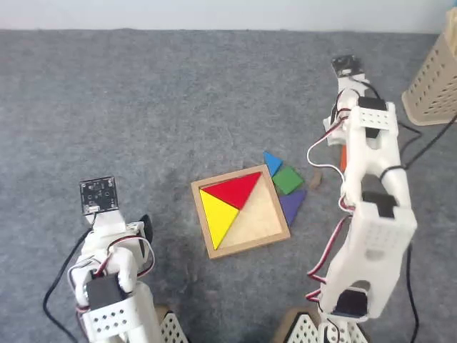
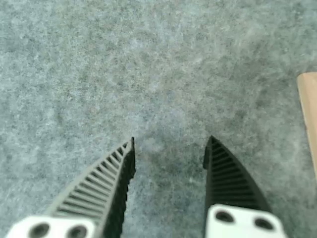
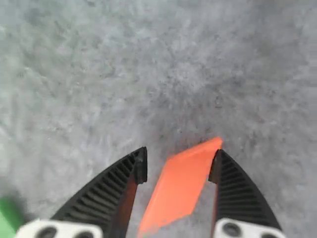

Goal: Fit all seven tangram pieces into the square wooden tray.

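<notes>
The square wooden tray (image 1: 280,234) lies mid-table with a red triangle (image 1: 235,189) and a yellow triangle (image 1: 218,214) inside it. A blue piece (image 1: 272,162), a green square (image 1: 288,179) and a purple piece (image 1: 293,204) lie on the carpet against its right side. An orange piece (image 3: 181,191) lies between the fingers of my right gripper (image 3: 181,156), which stands open around it; from above, the orange piece (image 1: 343,158) peeks out beside the right arm. My left gripper (image 2: 171,144) is open over bare carpet, left of the tray's edge (image 2: 309,109).
A small brown thing (image 1: 315,179) lies right of the green square. A beige perforated container (image 1: 435,78) stands at the far right. The green square (image 3: 7,213) shows at the edge of the right wrist view. Grey carpet covers the table.
</notes>
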